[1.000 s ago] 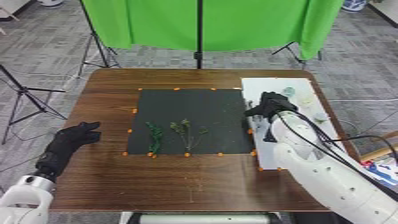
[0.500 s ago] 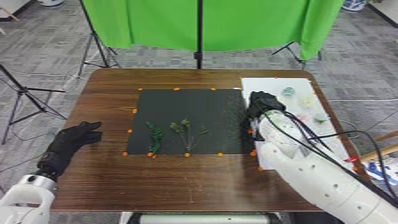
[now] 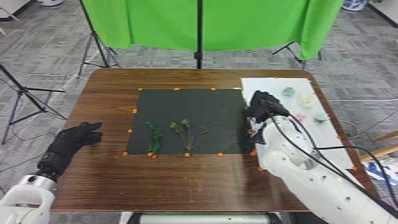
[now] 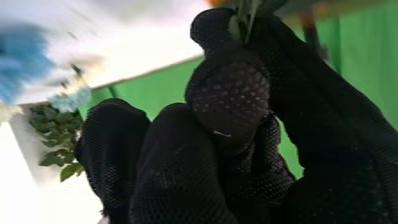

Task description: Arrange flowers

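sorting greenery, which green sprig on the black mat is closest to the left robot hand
The dark green, narrow sprig, leftmost on the oblong black mat; the paler, branching sprig lies farther right.

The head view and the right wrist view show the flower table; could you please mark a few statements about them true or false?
1. Green sprigs lie on the black mat. True.
2. The left hand is over the white sheet. False: the left hand is over the brown table, left of the black mat.
3. The right hand pinches a green stem. True.
4. The white sheet is left of the black mat. False: the white sheet is on its right.
5. A green cloth hangs beyond the table. True.
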Controlling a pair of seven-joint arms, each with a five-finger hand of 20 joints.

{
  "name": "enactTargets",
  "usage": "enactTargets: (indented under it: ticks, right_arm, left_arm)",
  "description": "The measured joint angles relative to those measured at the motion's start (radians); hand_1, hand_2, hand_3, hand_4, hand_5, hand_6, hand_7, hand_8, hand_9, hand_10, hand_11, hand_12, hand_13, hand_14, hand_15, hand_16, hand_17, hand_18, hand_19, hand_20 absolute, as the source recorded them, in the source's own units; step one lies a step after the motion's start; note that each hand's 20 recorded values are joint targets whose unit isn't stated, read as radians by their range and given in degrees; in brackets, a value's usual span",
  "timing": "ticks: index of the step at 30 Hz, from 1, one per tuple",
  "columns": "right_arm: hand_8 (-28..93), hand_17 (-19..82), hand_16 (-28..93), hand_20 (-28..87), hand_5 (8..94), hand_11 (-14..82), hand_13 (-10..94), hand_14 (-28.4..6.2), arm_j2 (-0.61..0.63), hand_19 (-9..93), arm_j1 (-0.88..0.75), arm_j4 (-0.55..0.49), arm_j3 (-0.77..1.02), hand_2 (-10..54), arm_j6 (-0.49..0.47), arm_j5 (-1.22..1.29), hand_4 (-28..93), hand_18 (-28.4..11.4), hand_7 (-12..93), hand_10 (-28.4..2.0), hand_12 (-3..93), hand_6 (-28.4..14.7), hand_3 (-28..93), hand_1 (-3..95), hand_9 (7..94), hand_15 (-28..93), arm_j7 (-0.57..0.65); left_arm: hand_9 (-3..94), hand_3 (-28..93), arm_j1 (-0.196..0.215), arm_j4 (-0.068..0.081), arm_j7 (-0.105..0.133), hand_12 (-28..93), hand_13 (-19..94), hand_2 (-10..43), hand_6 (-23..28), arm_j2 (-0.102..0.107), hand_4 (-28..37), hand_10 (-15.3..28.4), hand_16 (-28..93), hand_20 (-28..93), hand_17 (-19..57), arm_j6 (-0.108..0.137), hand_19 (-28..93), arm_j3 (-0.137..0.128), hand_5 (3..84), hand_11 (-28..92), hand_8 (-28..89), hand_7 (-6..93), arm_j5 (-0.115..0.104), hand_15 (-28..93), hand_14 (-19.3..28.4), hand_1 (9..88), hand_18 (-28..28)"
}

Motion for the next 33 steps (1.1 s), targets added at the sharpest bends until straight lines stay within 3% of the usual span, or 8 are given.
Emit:
enactTargets:
  ticks: [8, 16, 21, 23, 27, 29, 30, 33]
  right_arm:
    - [21, 73, 30, 69, 86.1, 52.5, 94, -1.8, 0.003, 93, -0.035, -0.143, 0.024, -9.5, 0.036, 0.023, 2, -16.0, 29, -9.6, 25.2, -4.2, 61, 52.5, 93.7, 75, -0.021]
    - [22, 73, 29, 69, 86.2, 52.8, 94, -1.6, -0.026, 93, -0.101, -0.203, 0.021, -9.5, 0.038, 0.028, 2, -16.0, 29, -9.6, 24.9, -4.2, 61, 52.6, 93.7, 75, -0.032]
    - [21, 73, 29, 69, 86.1, 52.9, 94, -1.5, -0.057, 93, -0.143, -0.206, 0.011, -9.5, 0.036, 0.023, 2, -15.9, 29, -9.4, 24.7, -4.3, 61, 52.5, 93.7, 75, -0.037]
    - [21, 73, 29, 69, 86.1, 52.9, 94, -1.5, -0.067, 93, -0.155, -0.206, 0.004, -9.5, 0.036, 0.021, 2, -15.8, 29, -9.4, 24.7, -4.2, 61, 52.4, 93.7, 75, -0.037]
    - [21, 73, 29, 69, 86.0, 52.8, 94, -1.5, -0.082, 93, -0.171, -0.202, -0.009, -9.5, 0.036, 0.018, 2, -15.8, 29, -9.4, 24.7, -4.2, 61, 52.2, 93.7, 75, -0.039]
    - [21, 73, 29, 69, 85.9, 52.8, 94, -1.5, -0.089, 93, -0.178, -0.197, -0.01, -9.5, 0.036, 0.017, 3, -15.7, 29, -9.4, 24.7, -4.1, 61, 52.1, 93.7, 75, -0.04]
    - [21, 73, 29, 69, 85.8, 52.8, 94, -1.5, -0.093, 93, -0.181, -0.194, -0.01, -9.5, 0.036, 0.015, 3, -15.7, 29, -9.4, 24.6, -4.1, 61, 52.0, 93.7, 75, -0.041]
    - [21, 73, 29, 69, 85.7, 52.8, 94, -1.5, -0.106, 93, -0.188, -0.182, -0.009, -9.5, 0.038, 0.009, 3, -15.7, 29, -9.4, 24.7, -3.9, 61, 51.6, 93.7, 75, -0.042]
  left_arm:
    - [46.5, 61, 0.0, 0.0, -0.004, 10, 37, 9.8, 7.5, 0.0, -28.3, 15.7, -2, 15, 6.5, -0.001, 9, 0.0, 47.4, 19, -5, 7.3, 0.0, 19, 19.6, 20.1, 12.6]
    - [46.5, 61, 0.0, 0.0, -0.004, 10, 37, 9.7, 7.5, 0.002, -28.3, 15.7, -2, 15, 6.5, -0.002, 9, 0.0, 47.5, 19, -5, 7.5, 0.001, 19, 19.6, 20.2, 12.6]
    - [46.2, 65, 0.001, 0.001, 0.02, 11, 37, 8.2, 7.4, 0.005, -28.2, 15.6, -2, 18, 8.7, 0.013, 14, 0.01, 47.9, 20, -5, 9.1, 0.001, 21, 19.7, 22.1, 14.1]
    - [45.0, 66, 0.001, 0.005, 0.072, 11, 37, 6.7, 7.2, 0.014, -27.6, 15.2, -2, 19, 10.2, 0.062, 16, 0.035, 47.6, 20, -5, 9.9, 0.0, 22, 19.1, 25.7, 14.7]
    - [42.6, 67, 0.0, 0.018, 0.231, 11, 36, 4.6, 6.7, 0.038, -23.2, 14.1, -2, 21, 12.2, 0.262, 19, 0.114, 47.1, 21, -5, 11.7, -0.016, 21, 18.0, 30.3, 14.9]
    - [42.5, 67, -0.001, 0.022, 0.277, 11, 36, 4.3, 6.6, 0.042, -22.3, 14.0, -2, 22, 12.4, 0.336, 19, 0.132, 46.9, 21, -5, 12.4, -0.028, 21, 17.9, 30.4, 14.9]
    - [42.5, 67, -0.002, 0.022, 0.284, 11, 36, 4.2, 6.5, 0.042, -22.1, 14.0, -2, 22, 12.1, 0.352, 19, 0.132, 46.9, 21, -6, 12.6, -0.033, 22, 18.0, 30.4, 14.9]
    - [42.8, 67, -0.003, 0.023, 0.281, 11, 36, 4.1, 6.5, 0.042, -21.7, 14.2, -2, 21, 11.4, 0.354, 18, 0.128, 47.0, 22, -6, 13.0, -0.045, 22, 18.1, 30.0, 14.8]
